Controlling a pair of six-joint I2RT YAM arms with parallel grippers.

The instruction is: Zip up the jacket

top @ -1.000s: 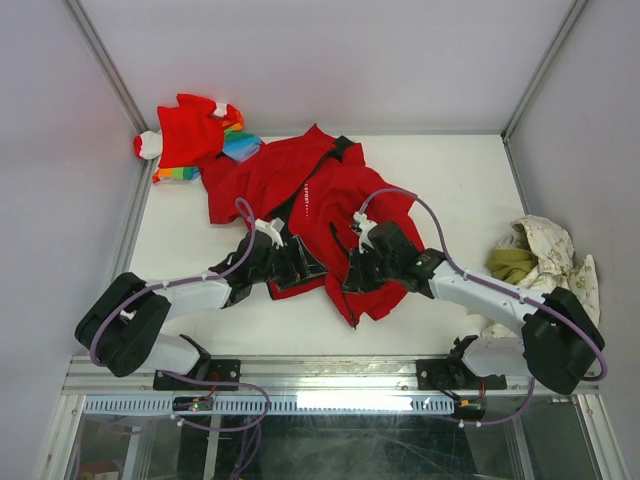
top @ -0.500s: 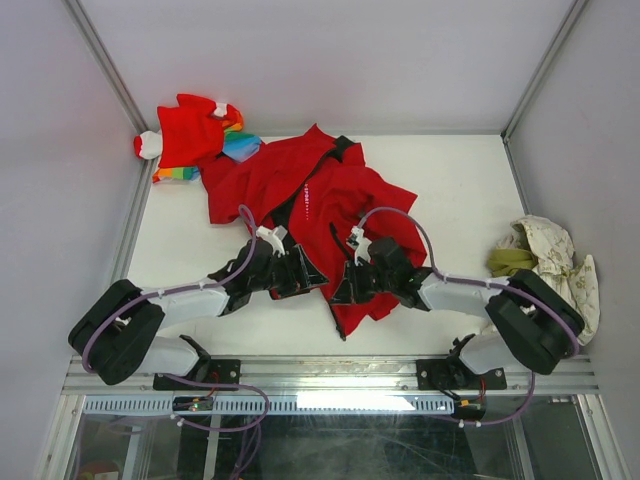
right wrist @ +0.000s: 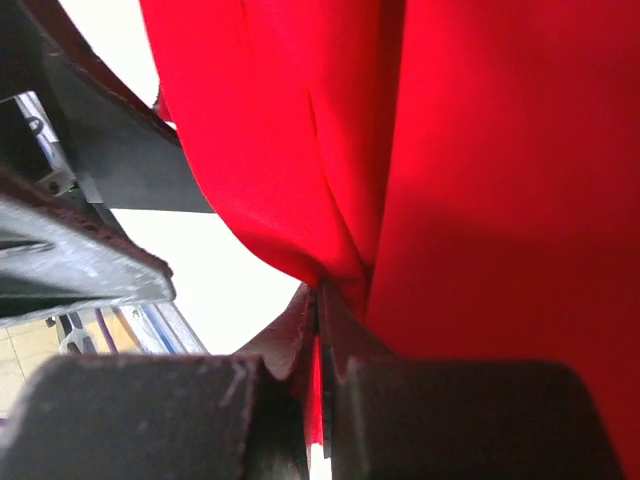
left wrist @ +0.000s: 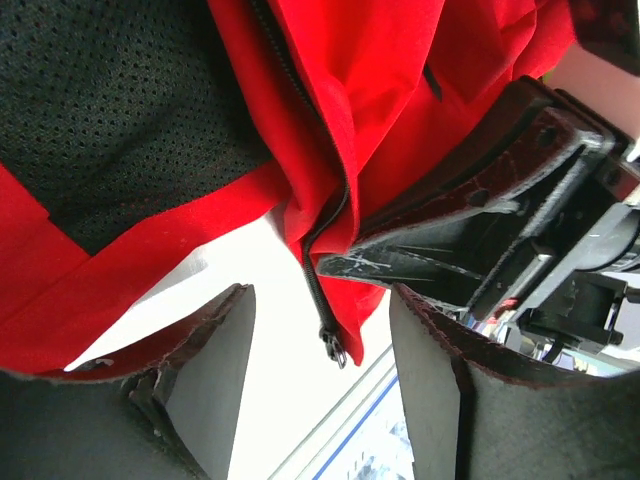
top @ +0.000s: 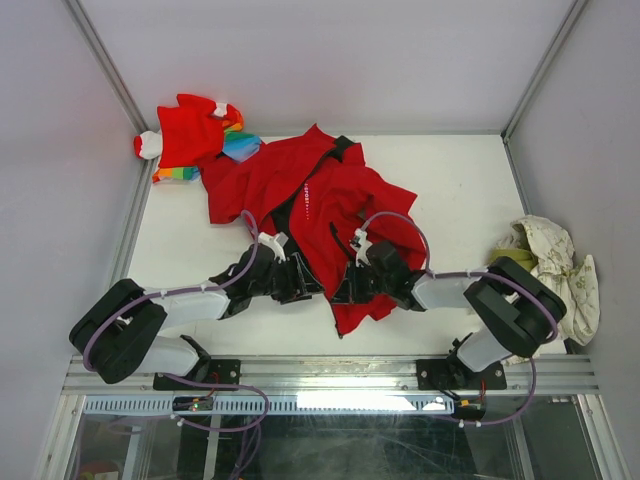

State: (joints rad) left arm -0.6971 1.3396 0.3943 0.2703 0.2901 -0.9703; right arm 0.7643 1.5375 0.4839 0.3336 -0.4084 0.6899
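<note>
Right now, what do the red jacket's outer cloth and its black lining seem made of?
The large bright red jacket's outer cloth looks like thin, smooth woven synthetic: slight sheen, soft folds. Its black lining seems a matte mesh: fine holes cover it.

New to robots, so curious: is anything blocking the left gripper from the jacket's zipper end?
Nothing visible. The zipper end lies a little beyond the fingers of the open left gripper, on the table. The right gripper, shut on the jacket, is close beside it.
</note>
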